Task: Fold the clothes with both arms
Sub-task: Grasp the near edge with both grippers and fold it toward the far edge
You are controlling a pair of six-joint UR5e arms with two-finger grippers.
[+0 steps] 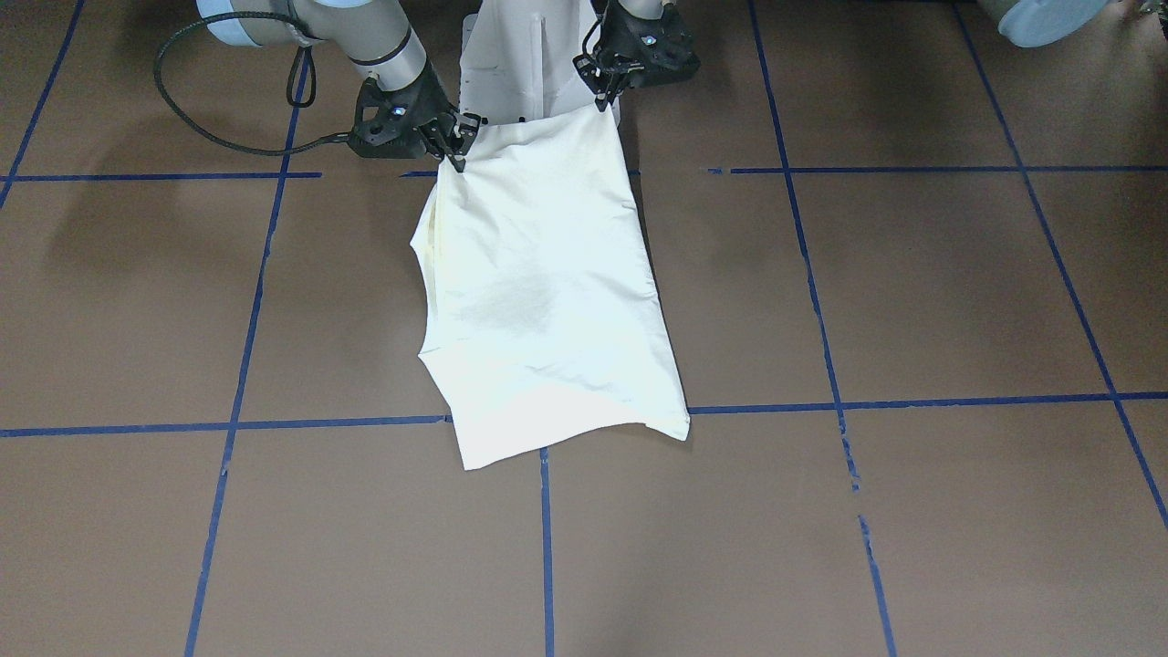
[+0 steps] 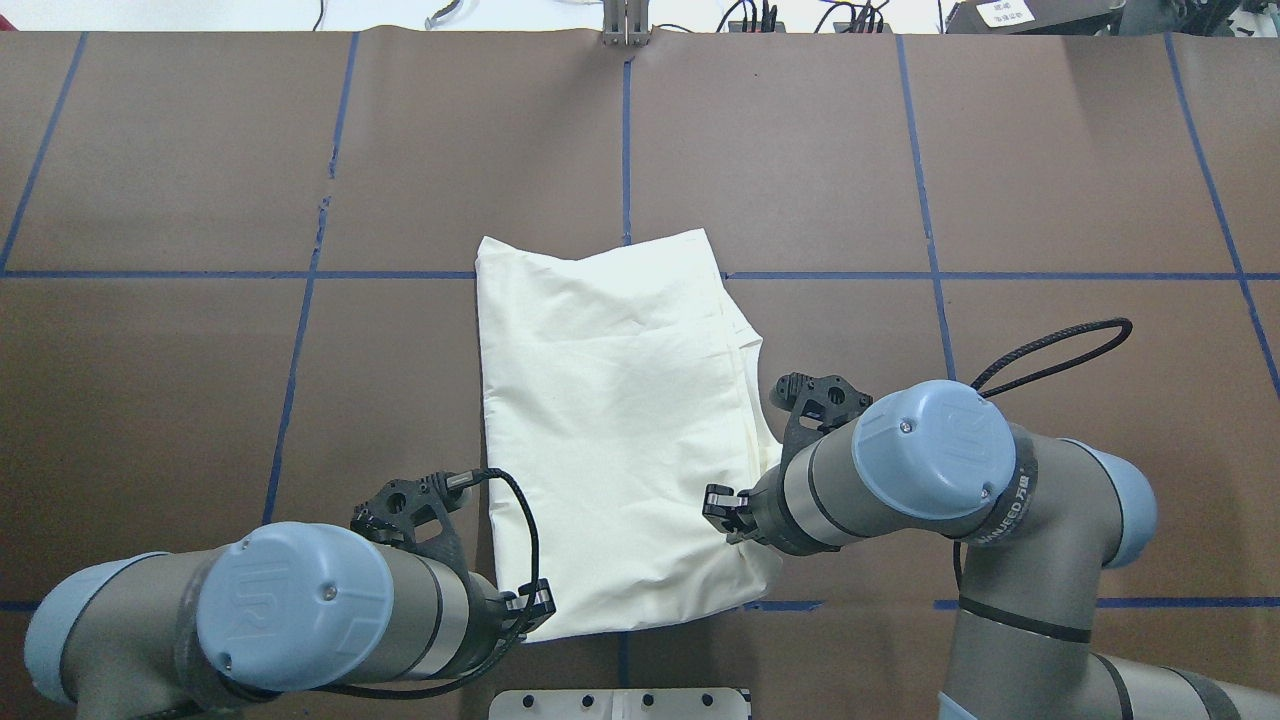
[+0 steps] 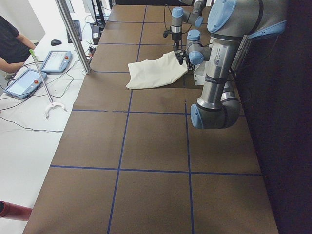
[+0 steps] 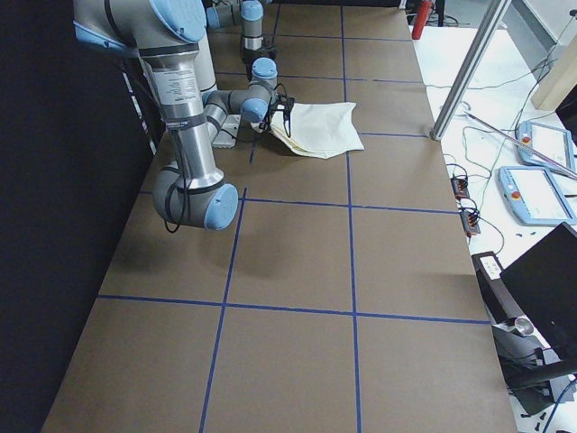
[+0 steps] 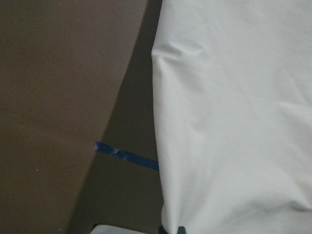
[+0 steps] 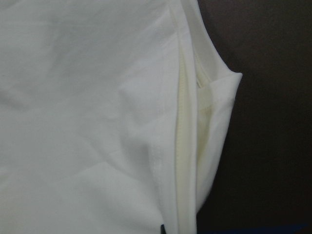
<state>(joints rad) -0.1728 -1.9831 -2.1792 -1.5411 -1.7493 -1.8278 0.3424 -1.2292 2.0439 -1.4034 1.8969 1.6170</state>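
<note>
The cream T-shirt [image 1: 547, 292] lies folded lengthwise in the middle of the brown table, plain side up, with a faint dark print showing through. It also shows in the overhead view [image 2: 620, 400]. Its far end rests flat on the table; its near edge is lifted towards the robot. My left gripper [image 1: 607, 99] is shut on one near corner, and my right gripper [image 1: 453, 151] is shut on the other. From above, the left gripper [image 2: 535, 600] and the right gripper [image 2: 722, 505] stand at the shirt's near edge. Both wrist views show cloth: the left [image 5: 234, 122] and the right [image 6: 97, 122].
The white pedestal base [image 1: 525, 55] stands just behind the lifted edge. Blue tape lines [image 1: 319, 422] grid the brown table. A metal post [image 3: 73, 36] and tablets [image 3: 24, 83] are beyond the table's far side.
</note>
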